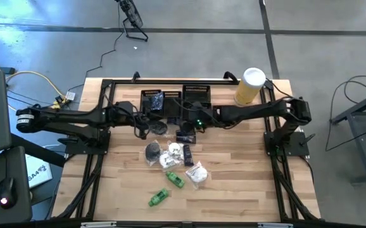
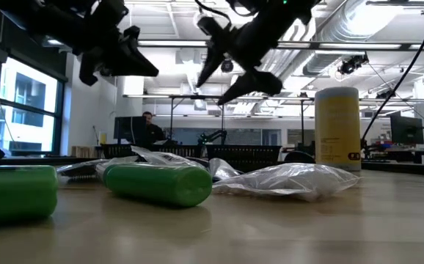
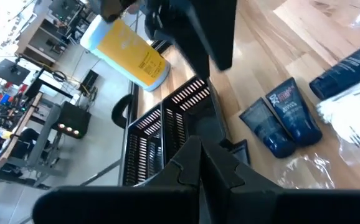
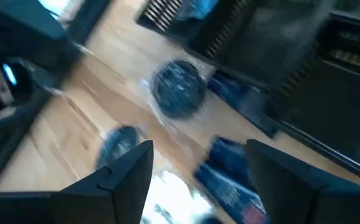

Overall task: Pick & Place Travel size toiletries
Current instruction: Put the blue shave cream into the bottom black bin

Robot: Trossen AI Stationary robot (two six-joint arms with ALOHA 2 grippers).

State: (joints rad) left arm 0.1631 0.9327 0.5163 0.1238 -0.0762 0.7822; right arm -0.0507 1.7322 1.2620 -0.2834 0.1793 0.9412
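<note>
Wood table (image 1: pixel 246 190): pale planks, dark frame rails along both sides; both arms reach in over the far half.
Left end effector (image 1: pixel 146 130): clenched, fingers together, nothing seen between them; raised above the table, just in front of the left tray. Its own view shows the two dark fingers (image 3: pixel 200 163) pressed tip to tip.
Right end effector (image 1: pixel 184 121): released, fingers part open with nothing between them; raised over the strip between the right tray and the pile. Its own view shows a gap between the fingers (image 4: pixel 130 168), with round dark pieces and blue tubes below.
Toiletries pile (image 1: pixel 173 158): loose cluster near the table's middle, in front of the trays; white crinkly sachets (image 1: pixel 197 174), a round dark piece in clear wrap (image 1: pixel 152 151), dark packets.
Blue tubes (image 3: pixel 283 118): two lying side by side on the wood, near the right tray.
Green tubes: one (image 1: pixel 175 180) at the near edge of the pile, another (image 1: pixel 158 197) lying alone, closer to the near edge.
Left tray (image 1: pixel 152 101): black mesh, far side; holds a dark wrapped item.
Right tray (image 1: pixel 197 96): black mesh, beside the left tray.
Yellow cylinder (image 1: pixel 249 86): white lid, standing upright at the far right, apart from the pile.
Room: a person (image 2: pixel 149 126) far behind the table in the low view.
</note>
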